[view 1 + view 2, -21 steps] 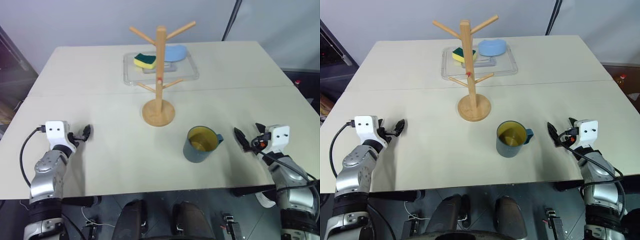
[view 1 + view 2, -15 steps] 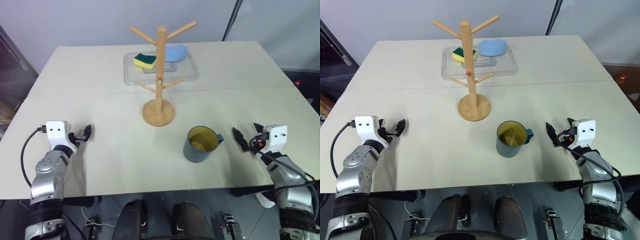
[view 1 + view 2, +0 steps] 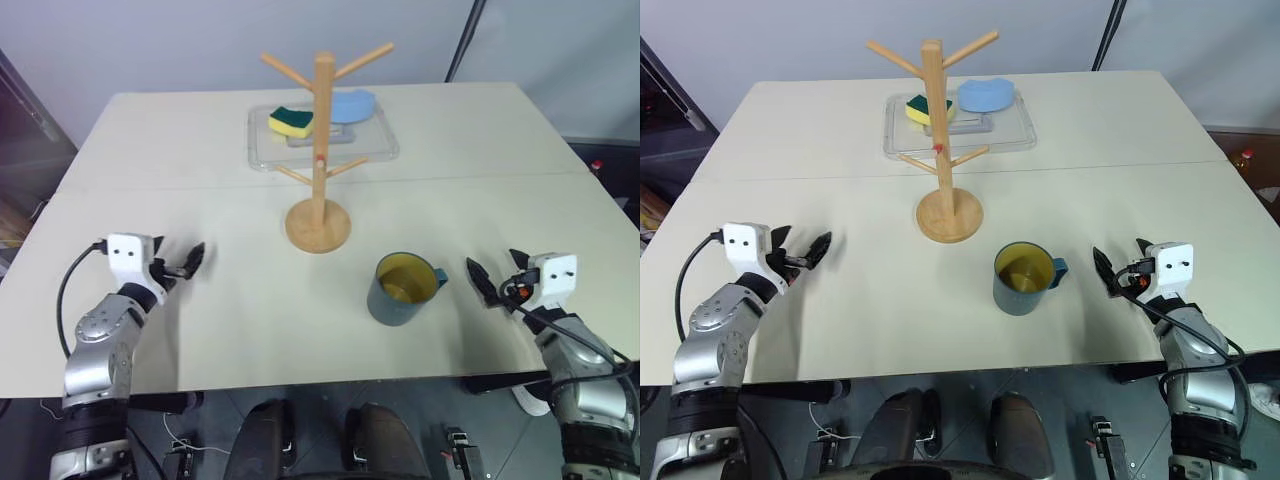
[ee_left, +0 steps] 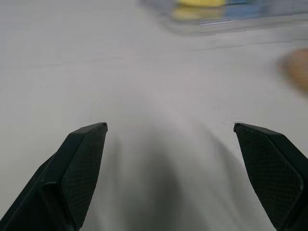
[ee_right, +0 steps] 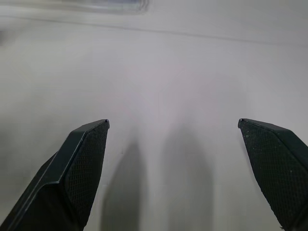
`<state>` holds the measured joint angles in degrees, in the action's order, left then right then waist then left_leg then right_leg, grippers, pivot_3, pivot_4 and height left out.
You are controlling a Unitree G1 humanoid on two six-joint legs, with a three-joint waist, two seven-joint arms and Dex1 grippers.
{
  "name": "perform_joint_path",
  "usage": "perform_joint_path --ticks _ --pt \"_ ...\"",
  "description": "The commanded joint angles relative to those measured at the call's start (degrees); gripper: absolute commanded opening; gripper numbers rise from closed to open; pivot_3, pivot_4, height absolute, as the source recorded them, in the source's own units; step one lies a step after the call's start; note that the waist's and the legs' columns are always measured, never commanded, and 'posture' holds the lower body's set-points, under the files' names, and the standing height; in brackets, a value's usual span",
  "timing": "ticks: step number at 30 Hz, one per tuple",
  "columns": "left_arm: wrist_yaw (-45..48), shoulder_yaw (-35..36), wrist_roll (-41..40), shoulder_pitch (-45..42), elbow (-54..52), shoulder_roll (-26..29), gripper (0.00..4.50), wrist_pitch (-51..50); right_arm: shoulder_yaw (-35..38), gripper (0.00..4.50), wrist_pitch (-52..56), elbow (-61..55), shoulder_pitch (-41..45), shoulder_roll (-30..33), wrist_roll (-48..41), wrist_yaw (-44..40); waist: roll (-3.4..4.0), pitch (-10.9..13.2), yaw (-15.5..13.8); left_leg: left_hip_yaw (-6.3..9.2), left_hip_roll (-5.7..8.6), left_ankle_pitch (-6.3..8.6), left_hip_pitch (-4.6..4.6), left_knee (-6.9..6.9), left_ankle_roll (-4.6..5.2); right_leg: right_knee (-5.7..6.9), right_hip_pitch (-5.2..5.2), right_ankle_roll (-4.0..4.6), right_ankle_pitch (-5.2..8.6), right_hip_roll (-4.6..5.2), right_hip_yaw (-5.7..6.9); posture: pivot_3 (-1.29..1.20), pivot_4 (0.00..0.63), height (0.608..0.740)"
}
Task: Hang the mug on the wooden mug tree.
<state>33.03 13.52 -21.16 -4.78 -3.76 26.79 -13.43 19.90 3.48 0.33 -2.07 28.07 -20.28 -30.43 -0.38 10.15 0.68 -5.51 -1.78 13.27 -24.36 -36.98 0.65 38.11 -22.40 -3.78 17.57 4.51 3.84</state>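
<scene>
one change since the earlier frames: the left end effector [image 3: 186,263] has shifted inward over the worktop [image 3: 200,190], toward the centre, with its fingers now angled toward the wooden mug tree [image 3: 320,150]. the right end effector [image 3: 488,277] holds the same station just right of the mug [image 3: 402,288]. the mug, the tree and the tray [image 3: 322,137] have not moved.

both end effectors are released. the left wrist view shows the left fingers [image 4: 77,173] spread wide over bare worktop, and the right wrist view shows the right fingers [image 5: 77,173] spread the same way. neither touches anything.

the mug stands upright on the worktop, in front of and to the right of the tree base, apart from it. it is a dark teal-blue cylinder with a yellow inside; its single handle points right, toward the right end effector.

the wooden mug tree stands upright on a round disc base near the worktop centre. angled pegs branch from the top and the middle of the post, and a small red dot marks the post. all pegs are bare.

the clear tray behind the tree holds a yellow-and-green sponge [image 3: 291,121] and a blue item [image 3: 352,105].
</scene>
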Motion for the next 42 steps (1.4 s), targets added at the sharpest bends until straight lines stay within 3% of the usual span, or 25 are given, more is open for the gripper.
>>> perform_joint_path --ticks 1,10,17,29,40,42 --pt "8.69 -3.26 -2.65 2.45 -6.84 2.52 4.50 1.46 1.72 4.45 0.84 -7.76 -3.68 1.47 -2.42 -2.30 0.01 0.00 0.05 0.00 0.00 0.00 0.01 0.00 0.00 -0.01 0.01 0.00 0.00 0.00 0.00 0.00 0.150 0.740" --pt "22.64 -10.01 -6.93 5.52 -16.64 8.38 4.50 -0.65 -0.32 4.45 4.05 -19.32 -12.70 1.69 -4.43 -5.73 0.05 -0.03 0.10 0.02 -0.03 0.02 0.03 0.00 -0.01 -0.03 0.00 0.19 0.10 0.05 -0.06 0.00 0.150 0.740" --pt "27.44 -12.31 -6.98 5.26 -16.52 10.20 4.50 0.44 -2.87 4.45 4.13 -22.35 -14.47 0.76 -3.23 -5.21 0.12 -0.07 -0.01 0.03 -0.02 0.02 0.02 0.01 -0.01 -0.05 -0.02 0.23 0.12 0.07 -0.06 0.00 0.150 0.740" --pt "30.33 -13.17 -4.81 7.81 -12.15 8.39 4.50 7.59 -7.30 4.45 6.98 -22.09 -8.39 0.40 -0.78 -2.21 0.12 -0.07 0.02 0.03 -0.02 0.02 0.00 0.01 0.00 -0.06 -0.06 0.24 0.13 0.08 -0.07 0.00 0.150 0.740" --pt "28.68 -12.51 -4.69 8.78 -13.81 8.75 4.50 7.97 -10.01 4.45 7.46 -17.88 -4.44 -0.95 -0.81 -2.88 0.12 -0.07 0.06 0.04 -0.02 0.02 -0.02 0.03 0.00 -0.07 -0.08 0.24 0.13 0.09 -0.07 0.00 0.150 0.740" --pt "28.39 -12.45 -4.81 8.78 -14.09 8.92 4.50 7.77 -10.25 3.59 7.31 -17.07 -4.07 -1.31 -1.14 -3.28 0.12 -0.07 0.06 0.04 -0.02 0.02 -0.02 0.03 0.01 -0.07 -0.08 0.24 0.13 0.09 -0.07 0.00 0.150 0.740"
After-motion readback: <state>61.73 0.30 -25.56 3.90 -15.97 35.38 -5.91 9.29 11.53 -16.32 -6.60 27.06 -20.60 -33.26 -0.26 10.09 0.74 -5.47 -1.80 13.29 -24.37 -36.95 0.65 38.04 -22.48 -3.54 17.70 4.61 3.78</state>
